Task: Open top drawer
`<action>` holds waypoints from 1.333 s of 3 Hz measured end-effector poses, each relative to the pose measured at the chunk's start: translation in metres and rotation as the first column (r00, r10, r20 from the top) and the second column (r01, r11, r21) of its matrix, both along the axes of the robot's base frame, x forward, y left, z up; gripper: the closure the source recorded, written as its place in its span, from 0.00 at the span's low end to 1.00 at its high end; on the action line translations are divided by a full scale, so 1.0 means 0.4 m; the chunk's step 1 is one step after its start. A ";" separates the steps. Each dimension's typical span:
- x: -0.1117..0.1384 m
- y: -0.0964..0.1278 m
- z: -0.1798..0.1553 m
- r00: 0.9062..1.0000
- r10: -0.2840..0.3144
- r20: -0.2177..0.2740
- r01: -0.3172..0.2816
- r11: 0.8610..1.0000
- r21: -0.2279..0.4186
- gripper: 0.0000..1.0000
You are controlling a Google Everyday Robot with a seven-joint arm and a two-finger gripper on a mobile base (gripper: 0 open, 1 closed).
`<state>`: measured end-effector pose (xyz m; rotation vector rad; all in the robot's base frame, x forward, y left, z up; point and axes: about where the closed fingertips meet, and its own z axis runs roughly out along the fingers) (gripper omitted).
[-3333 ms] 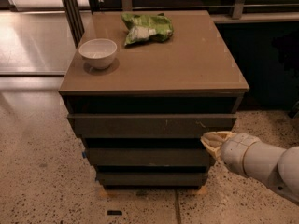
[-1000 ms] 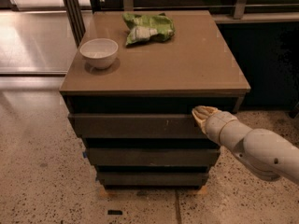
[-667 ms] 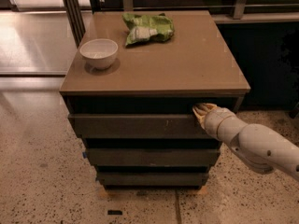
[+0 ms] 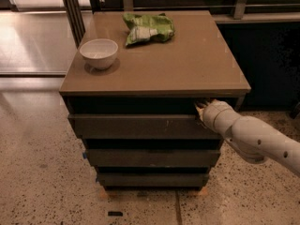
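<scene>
- Top drawer: the uppermost and widest of three dark slanted fronts, directly under the cabinet top. It appears shut, its front in step with the two lower drawers.
- Gripper: at the right end of the top drawer, its tip pushed into the dark gap between the drawer's upper edge and the cabinet top. Whether it is spread or closed cannot be told.
- Arm: reaches in from the lower right, low beside the cabinet.
- On top, well away from the work: a white bowl and a green bag.
- Step in hand, by judgement: getting purchase behind the drawer's upper edge; no pull achieved yet.
- Next move calls for a firm hook on that edge, then a straight outward pull. Being off-centre to the right, the drawer may skew or the hold may slip.
</scene>
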<state>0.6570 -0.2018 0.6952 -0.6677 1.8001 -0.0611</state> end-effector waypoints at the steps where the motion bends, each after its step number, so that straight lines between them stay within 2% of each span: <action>1: 0.000 0.000 0.009 1.000 0.000 0.000 0.000 1.000 0.000 1.00; 2: -0.004 -0.003 -0.004 1.000 -0.004 -0.027 0.004 1.000 -0.011 1.00; 3: -0.004 -0.003 0.007 1.000 -0.004 -0.027 0.004 1.000 -0.011 1.00; 4: -0.016 -0.010 -0.007 0.998 -0.011 -0.064 0.010 1.000 -0.016 1.00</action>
